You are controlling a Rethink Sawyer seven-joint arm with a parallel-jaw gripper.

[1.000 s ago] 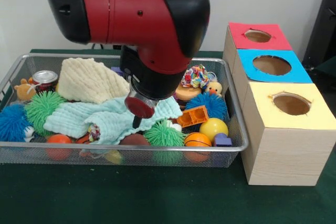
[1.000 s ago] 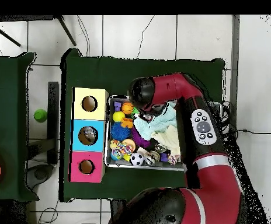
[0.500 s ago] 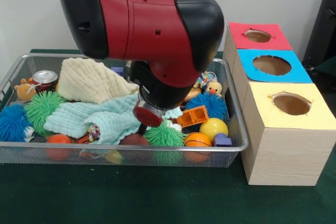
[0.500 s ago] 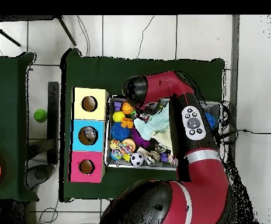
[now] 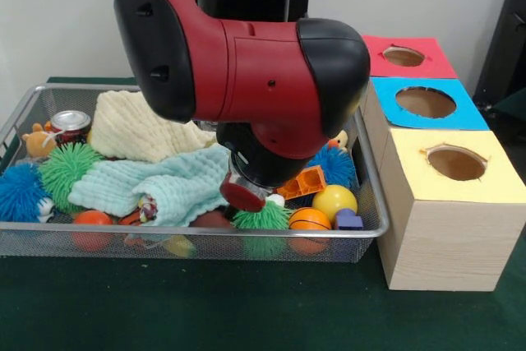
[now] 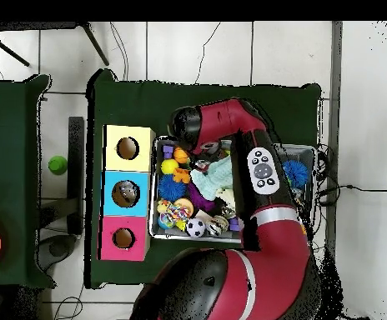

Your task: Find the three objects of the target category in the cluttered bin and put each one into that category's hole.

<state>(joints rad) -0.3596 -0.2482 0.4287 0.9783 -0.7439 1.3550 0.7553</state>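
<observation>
The wire bin (image 5: 362,133) holds a jumble of toys and cloths. The arm's thick red and black wrist (image 5: 271,121) hangs low over the bin's right half and my gripper's red end shows below it, above a green spiky ball (image 5: 263,216) and an orange brick (image 5: 302,181). Just to the right lie a yellow ball (image 5: 334,200), a small basketball (image 5: 310,219) and a blue spiky ball (image 5: 337,166). Three boxes stand beside the bin, with a red hole top (image 5: 404,56), a blue one (image 5: 425,102) and a yellow one (image 5: 456,163). From above, the arm (image 6: 218,125) crosses the bin right of its middle.
A mint cloth (image 5: 156,182) and a cream cloth (image 5: 140,127) cover the bin's middle. At the left are a green spiky ball (image 5: 67,168), a blue spiky ball (image 5: 18,191), a can (image 5: 71,123) and a small bear (image 5: 37,139). A soccer ball (image 6: 196,227) shows from above.
The arm has swung rightward in the front view, from over the mint cloth toward the orange brick and green spiky ball, now covering the rope toy behind.
</observation>
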